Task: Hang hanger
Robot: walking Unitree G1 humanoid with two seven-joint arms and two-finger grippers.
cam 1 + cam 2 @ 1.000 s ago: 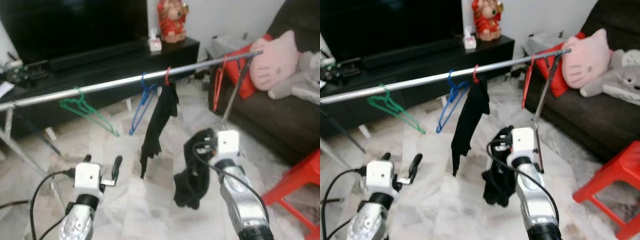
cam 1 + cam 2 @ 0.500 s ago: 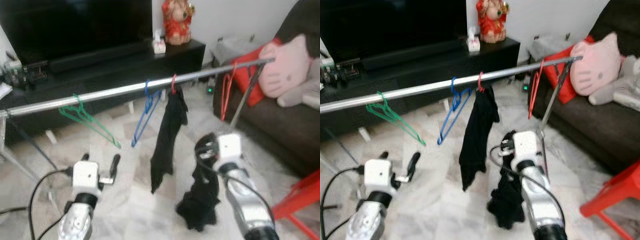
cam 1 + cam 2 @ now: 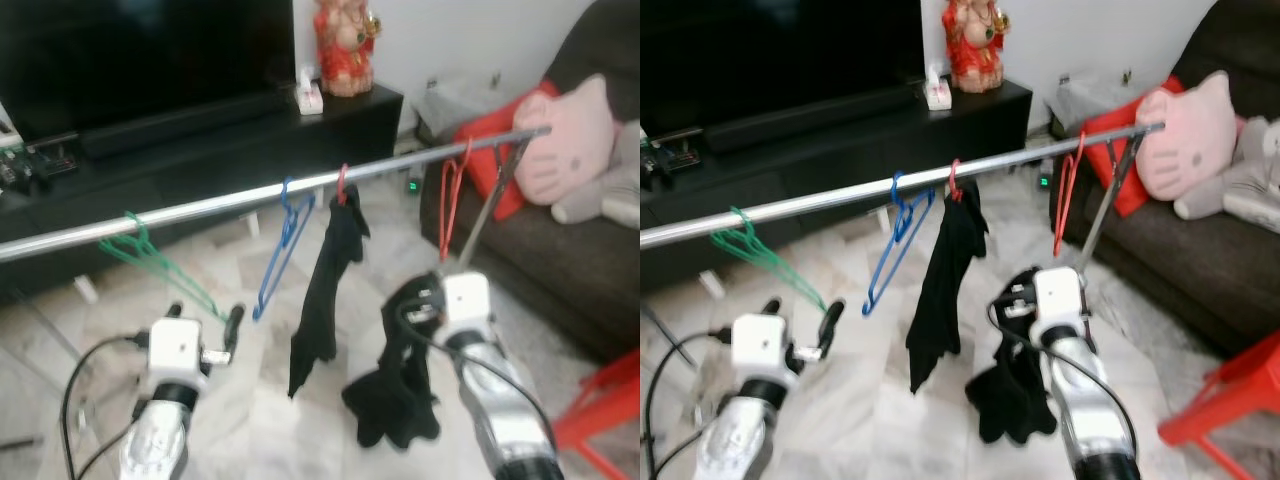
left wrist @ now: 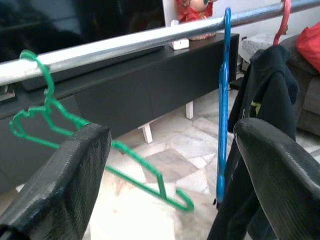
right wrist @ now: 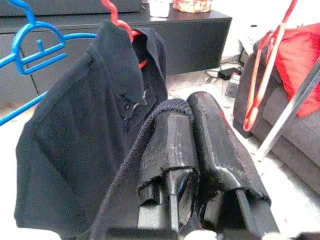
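A marble-patterned floor [image 3: 250, 400] is seen in front of a long black TV cabinet [image 3: 200, 150], with a dark sofa [image 3: 560, 260] and a pink cat-face cushion [image 3: 560, 135] at the robot's right and the corner of a red stool [image 3: 600, 410] at the lower right edge. A silver clothes rail [image 3: 220, 205] is stretched across the scene, rising toward the right, where it is carried by a slanted leg [image 3: 490, 215].

Four hangers are hooked on the rail: a green hanger [image 3: 150, 260] toward the left, a blue hanger [image 3: 280, 250] near the middle, a red hanger [image 3: 342, 185] just beside it bearing a black shirt [image 3: 325, 290], and a bare red hanger [image 3: 450, 195] near the right end. Open rail is left between the shirt and the bare red hanger (the widest free stretch within reach of the right arm).

The right gripper [image 5: 197, 145] is held below the rail, between the hung shirt and the bare red hanger, its fingers [image 5: 220, 145] pressed narrowly together on a bundle of black clothing [image 3: 395, 390] that droops toward the floor. Whether a hanger is inside that bundle cannot be told.

The left gripper [image 4: 170, 165] is raised below the rail between the green and blue hangers, its fingers [image 4: 65, 180] spread wide with nothing between them.
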